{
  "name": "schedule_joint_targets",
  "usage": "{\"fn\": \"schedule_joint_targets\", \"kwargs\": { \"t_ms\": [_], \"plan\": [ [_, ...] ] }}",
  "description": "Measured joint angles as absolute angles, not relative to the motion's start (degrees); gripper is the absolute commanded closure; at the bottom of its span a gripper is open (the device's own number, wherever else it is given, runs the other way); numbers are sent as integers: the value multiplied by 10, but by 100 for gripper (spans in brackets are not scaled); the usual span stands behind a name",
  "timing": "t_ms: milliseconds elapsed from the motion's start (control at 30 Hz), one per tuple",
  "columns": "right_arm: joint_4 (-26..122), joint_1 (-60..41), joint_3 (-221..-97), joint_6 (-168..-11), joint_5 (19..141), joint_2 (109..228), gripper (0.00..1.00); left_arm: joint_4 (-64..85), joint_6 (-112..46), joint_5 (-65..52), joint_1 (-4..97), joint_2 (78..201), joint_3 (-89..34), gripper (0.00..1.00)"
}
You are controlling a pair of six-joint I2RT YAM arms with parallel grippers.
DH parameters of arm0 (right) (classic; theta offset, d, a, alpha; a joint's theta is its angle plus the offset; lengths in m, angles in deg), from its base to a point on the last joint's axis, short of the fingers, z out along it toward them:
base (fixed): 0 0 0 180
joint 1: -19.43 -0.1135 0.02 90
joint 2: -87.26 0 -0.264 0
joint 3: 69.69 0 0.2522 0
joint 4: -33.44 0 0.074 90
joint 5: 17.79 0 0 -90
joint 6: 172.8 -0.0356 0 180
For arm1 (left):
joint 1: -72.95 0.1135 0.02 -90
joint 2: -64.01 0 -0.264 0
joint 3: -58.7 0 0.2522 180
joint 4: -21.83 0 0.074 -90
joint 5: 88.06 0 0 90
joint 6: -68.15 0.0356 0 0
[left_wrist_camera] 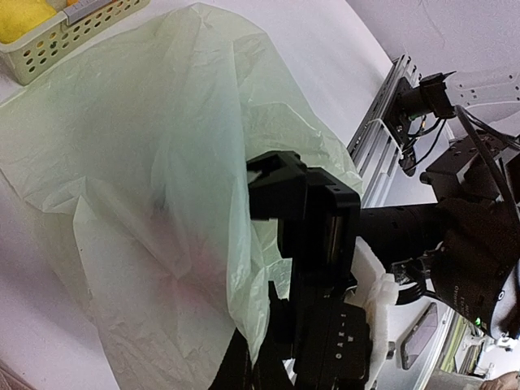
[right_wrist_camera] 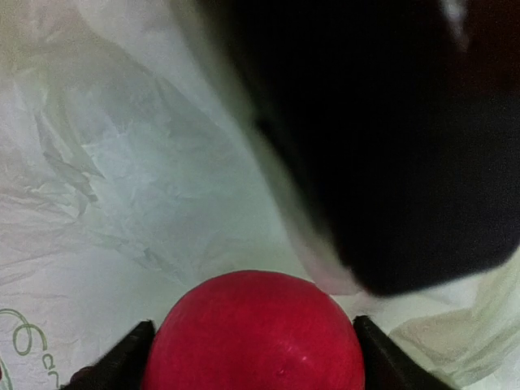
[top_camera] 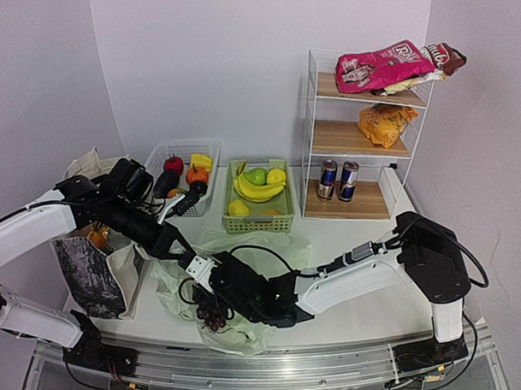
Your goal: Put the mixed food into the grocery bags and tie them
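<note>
Inside the plastic bag (left_wrist_camera: 122, 162), the right gripper (right_wrist_camera: 250, 323) pinches an apple (right_wrist_camera: 253, 345); the left gripper (top_camera: 190, 254), clamped on the bag's rim, may slip, closing it.

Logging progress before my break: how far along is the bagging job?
Done: dark grapes lie in the thin pale-green plastic bag. In hand: the left gripper pinches the bag's rim while the right gripper holds a red plastic apple inside it. Left: yellow bananas in the green basket, two drink cans and an orange snack packet on the wire rack; neither that bag nor the beige canvas tote is tied.
</note>
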State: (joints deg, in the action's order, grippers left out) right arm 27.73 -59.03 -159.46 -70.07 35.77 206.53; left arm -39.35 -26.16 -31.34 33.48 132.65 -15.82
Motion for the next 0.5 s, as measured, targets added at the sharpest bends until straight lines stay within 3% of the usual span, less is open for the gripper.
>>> {"fn": "schedule_joint_targets", "kwargs": {
  "t_ms": [300, 500],
  "plan": [
    [339, -591, -1599, -734, 380, 2052, 6, -393, -262, -312, 335, 1327, -158, 100],
    [443, -590, -1601, -756, 498, 1978, 5, -393, -262, -311, 334, 1327, -158, 100]
  ]
}}
